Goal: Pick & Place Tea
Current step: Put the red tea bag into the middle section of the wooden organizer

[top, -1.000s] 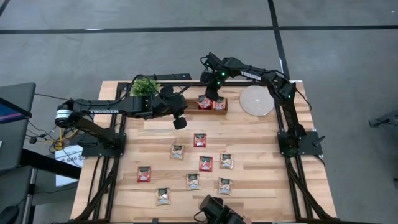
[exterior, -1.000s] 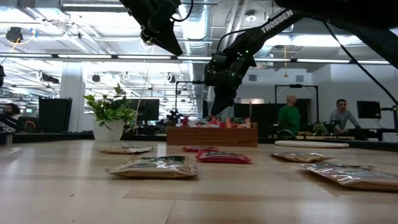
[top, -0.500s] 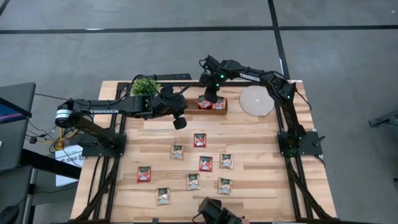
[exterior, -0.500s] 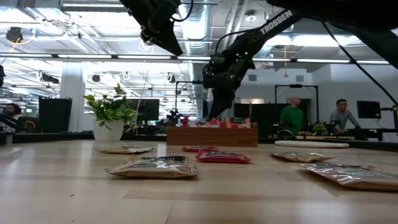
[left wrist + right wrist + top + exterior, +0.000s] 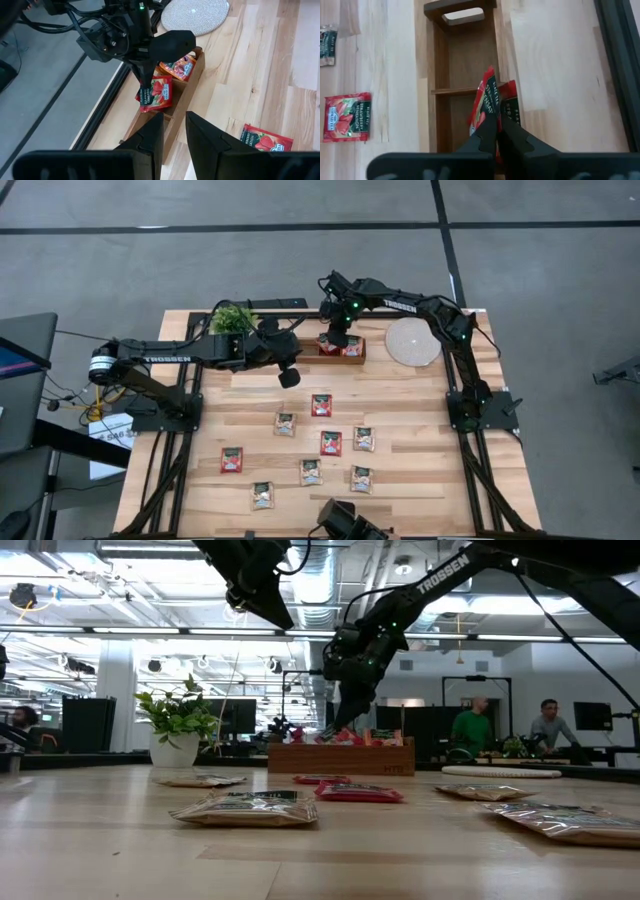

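Early going: the right gripper [image 5: 146, 80] hangs over the wooden tray [image 5: 352, 356], fingers pressed together on a red sachet [image 5: 156, 94]. At least two sachets sit in the tray; eight more [image 5: 331, 443] lie loose in front of it. The left gripper [image 5: 289, 376] waits beside the tray, slightly parted, empty.

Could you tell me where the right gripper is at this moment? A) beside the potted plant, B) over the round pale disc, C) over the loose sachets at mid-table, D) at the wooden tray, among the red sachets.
D: the right gripper sits at the wooden tray, its fingers shut against a red sachet standing in it.
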